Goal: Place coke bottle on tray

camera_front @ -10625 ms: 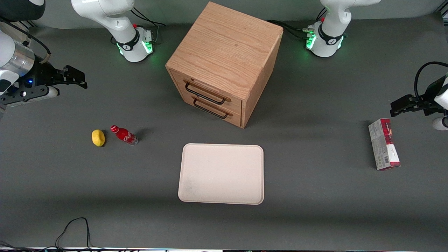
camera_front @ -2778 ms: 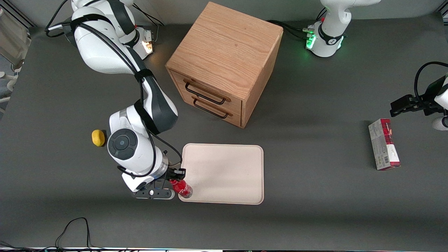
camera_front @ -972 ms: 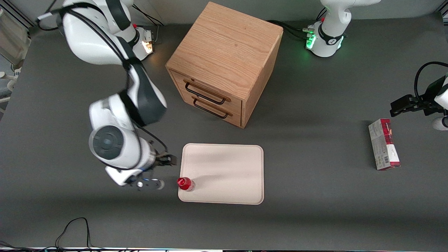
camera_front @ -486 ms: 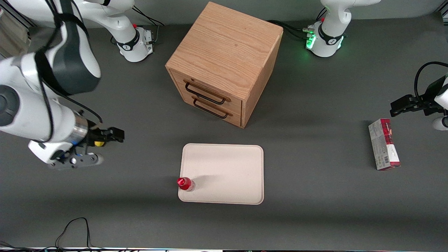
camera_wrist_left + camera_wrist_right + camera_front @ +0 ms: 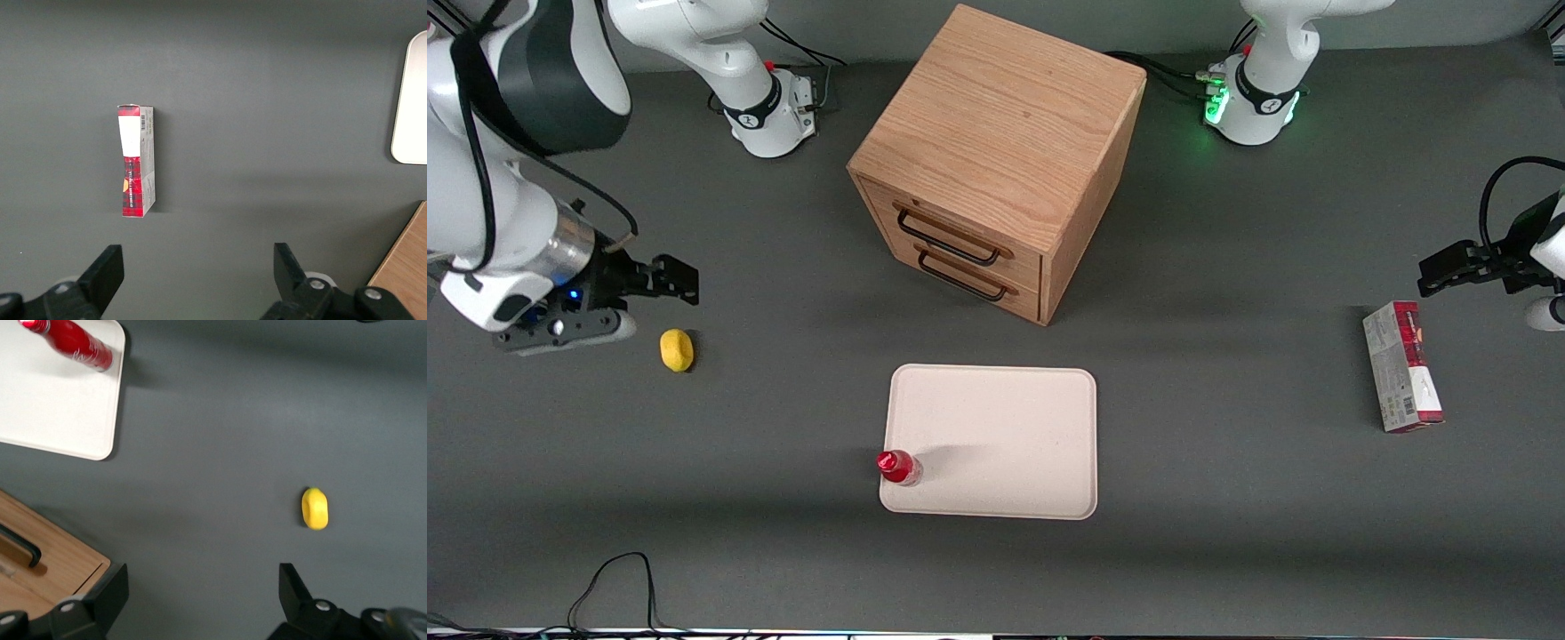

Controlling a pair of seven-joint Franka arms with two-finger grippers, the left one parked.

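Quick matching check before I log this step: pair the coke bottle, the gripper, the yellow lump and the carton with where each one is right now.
Things:
1. coke bottle
2. gripper
3. yellow lump
4. carton

Places:
A. on the table toward the parked arm's end
B. upright on the tray, at a corner near the front camera
C. open, above the table, toward the working arm's end
D. on the table, nearer the front camera than the gripper

Pairs: 1-B, 2-C, 3-D, 4-A
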